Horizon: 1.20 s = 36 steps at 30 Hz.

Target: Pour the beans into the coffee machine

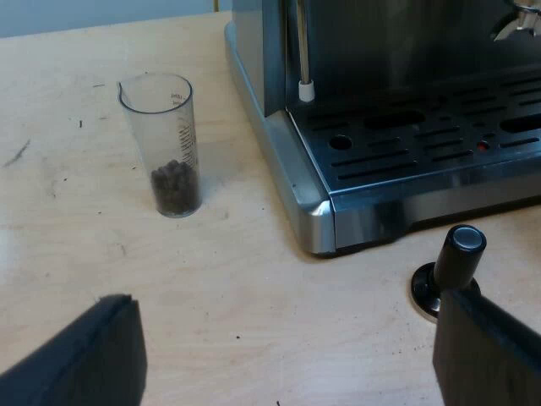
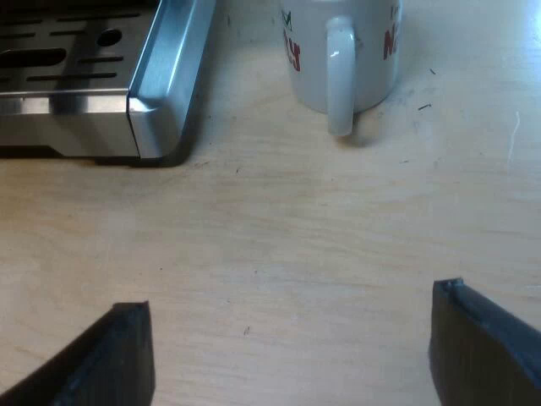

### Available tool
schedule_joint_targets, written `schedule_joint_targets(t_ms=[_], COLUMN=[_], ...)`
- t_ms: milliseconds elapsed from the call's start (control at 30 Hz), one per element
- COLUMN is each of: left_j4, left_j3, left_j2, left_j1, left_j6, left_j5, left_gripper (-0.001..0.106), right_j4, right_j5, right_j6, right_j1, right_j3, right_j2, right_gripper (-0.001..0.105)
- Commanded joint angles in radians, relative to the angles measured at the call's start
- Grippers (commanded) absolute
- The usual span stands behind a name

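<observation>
A clear measuring glass (image 1: pixel 162 144) stands upright on the wooden table beside the espresso machine (image 1: pixel 397 135), with dark coffee beans filling its lowest part. My left gripper (image 1: pixel 292 355) hovers low over the table, short of the glass, open with nothing between its fingers. A tamper with a black knob (image 1: pixel 452 271) stands close to one left finger, by the machine's drip tray corner. My right gripper (image 2: pixel 292 355) is open over bare table, near a corner of the machine's drip tray (image 2: pixel 161 101).
A white mug (image 2: pixel 342 55) with red lettering stands on the table ahead of the right gripper, handle turned toward it. A steam wand (image 1: pixel 304 51) hangs over the slotted drip tray.
</observation>
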State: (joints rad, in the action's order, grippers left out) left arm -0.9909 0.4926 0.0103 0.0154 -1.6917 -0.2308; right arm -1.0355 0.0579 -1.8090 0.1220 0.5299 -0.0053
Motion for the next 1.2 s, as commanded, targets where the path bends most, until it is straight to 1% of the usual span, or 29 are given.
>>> schedule_joint_targets(t_ms=[33,267,367,433,533,667,733,900,967,1033,1067,1200], left_j4=[0.009,0.009,0.011,0.014,0.022,0.029,0.033,0.032,0.032,0.032,0.034,0.074], left_j3=[0.002,0.002,0.002,0.008,0.026,0.073,0.095,0.132,0.144,0.158,0.161,0.165], left_j2=[0.042,0.042,0.042,0.042,0.039,0.015,-0.005,-0.056,-0.076,-0.106,-0.117,-0.168], left_j1=[0.005,0.005,0.005,0.005,0.005,0.005,0.005,0.005,0.005,0.005,0.005,0.005], left_j6=[-0.010,-0.010,-0.010,-0.022,-0.033,-0.033,-0.033,-0.033,-0.033,-0.033,-0.033,-0.033], left_j5=[-0.013,-0.021,-0.016,0.014,0.039,0.077,0.082,0.082,0.082,0.082,0.080,0.053], left_gripper=[0.072,0.072,0.072,0.072,0.072,0.072,0.072,0.072,0.072,0.072,0.072,0.072], right_j4=[0.001,0.003,0.010,0.010,0.006,0.006,0.006,0.006,0.006,0.013,0.016,0.070], right_j5=[0.007,0.007,0.032,0.060,0.059,0.078,0.125,0.221,0.250,0.287,0.298,0.400], right_j6=[-0.008,-0.008,-0.001,-0.003,-0.004,-0.008,-0.030,-0.040,-0.066,-0.108,-0.112,-0.124], right_j1=[-0.003,-0.003,-0.003,-0.003,-0.003,-0.003,-0.003,-0.003,-0.003,-0.003,-0.003,0.007], right_j3=[0.000,0.000,0.020,0.053,0.098,0.151,0.185,0.252,0.278,0.313,0.320,0.344], right_j2=[-0.047,-0.047,-0.045,-0.041,-0.026,0.012,0.049,0.138,0.173,0.224,0.237,0.315], right_gripper=[0.069,0.069,0.069,0.069,0.069,0.069,0.069,0.069,0.069,0.069,0.069,0.069])
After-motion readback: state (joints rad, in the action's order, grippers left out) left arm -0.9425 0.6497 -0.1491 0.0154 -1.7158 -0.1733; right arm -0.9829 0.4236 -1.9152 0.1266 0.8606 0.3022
